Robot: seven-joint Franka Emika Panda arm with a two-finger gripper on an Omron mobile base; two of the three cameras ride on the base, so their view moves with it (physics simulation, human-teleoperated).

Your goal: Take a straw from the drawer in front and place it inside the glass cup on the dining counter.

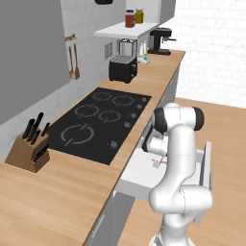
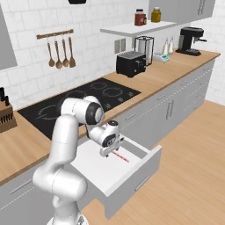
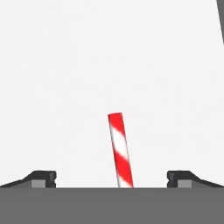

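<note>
Your gripper hung low inside the open drawer, jaws spread wide apart and clamped on nothing, with the straw lying on the pale drawer floor between the two dark fingertips. In the hand view you saw just one end of that red-and-white striped straw; its near end was hidden behind the grey gripper body at the bottom of the frame, and nothing there showed a fingertip touching it. From the right base view the straw appeared as a short red sliver beside the wrist, part of its length hidden under the hand. From the left base view the arm's white elbow and forearm blocked much of the drawer, and you could make out little more than a pinkish fleck of the straw against the gripper body; the fingers themselves were too small and shadowed to read there. The drawer stood pulled out from under the wood worktop, just below the black hob. Farther along that worktop a black toaster and a coffee machine stood well apart from the drawer, and a knife block sat at the near end, cut off at the frame edge in the right base view.
</note>
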